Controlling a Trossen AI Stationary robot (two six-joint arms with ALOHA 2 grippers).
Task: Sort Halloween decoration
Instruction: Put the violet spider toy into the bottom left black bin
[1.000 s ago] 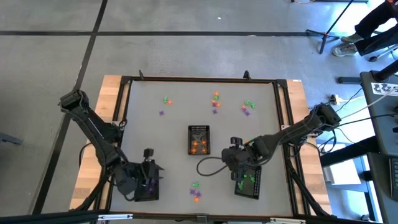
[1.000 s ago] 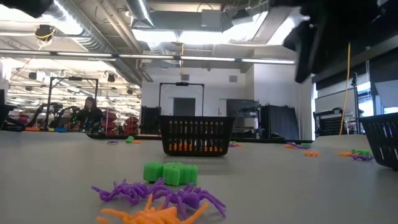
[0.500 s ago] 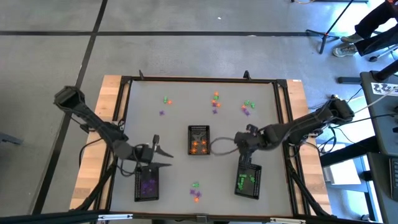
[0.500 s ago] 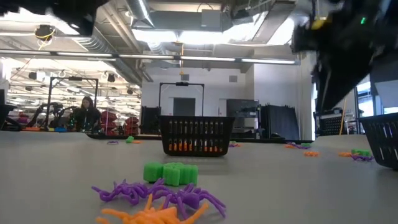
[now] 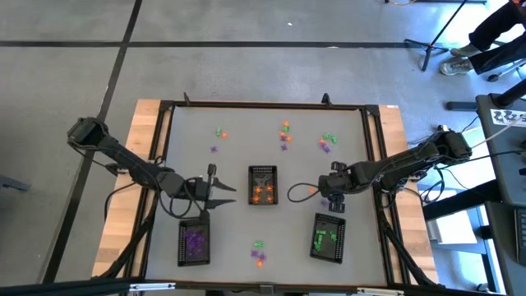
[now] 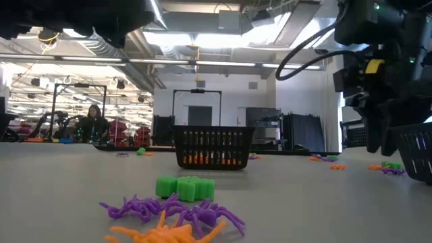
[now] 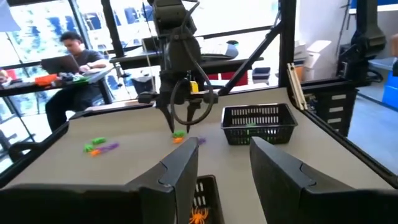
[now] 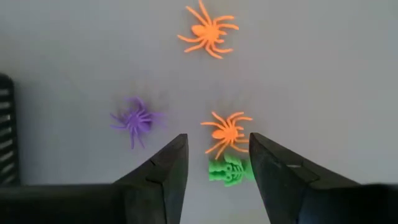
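The left end effector (image 5: 222, 194) hovers at nine o'clock of the centre tray (image 5: 263, 184), fingers spread, empty. The right end effector (image 8: 214, 163), also spread and empty, hangs over an orange spider (image 8: 227, 131), a purple spider (image 8: 135, 119) and a green skeleton (image 8: 227, 171) on the table (image 5: 238, 144).

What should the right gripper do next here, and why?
Probably lower the right gripper straight down onto the orange spider. Its fingers stand open and empty, and that spider lies framed between them. A green skeleton lies right beside it, so the descent should stay centred on the spider. The centre tray already holds orange pieces.
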